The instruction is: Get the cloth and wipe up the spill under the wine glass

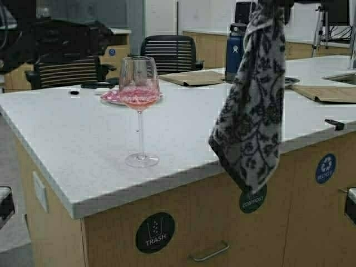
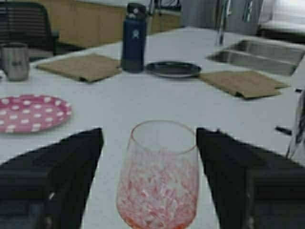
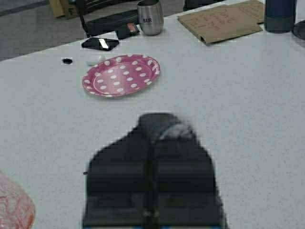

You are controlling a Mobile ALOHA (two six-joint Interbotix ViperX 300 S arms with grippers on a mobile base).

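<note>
The right gripper (image 3: 151,143) is clenched on the limp grey cloth with a black floral pattern (image 1: 253,105), holding it high so it hangs down past the front edge of the white speckled countertop (image 1: 78,144). The left gripper (image 2: 148,164) is released, its two black fingers (image 2: 62,167) standing apart up and to the left of the tall clear stemmed wine glass (image 1: 139,109) without touching the bowl. The glass stands upright near the counter's front edge, pink liquid in its bowl. Behind it lies a pink polka-dot plate (image 3: 121,75); farther back stands a dark blue bottle (image 2: 133,38)
</note>
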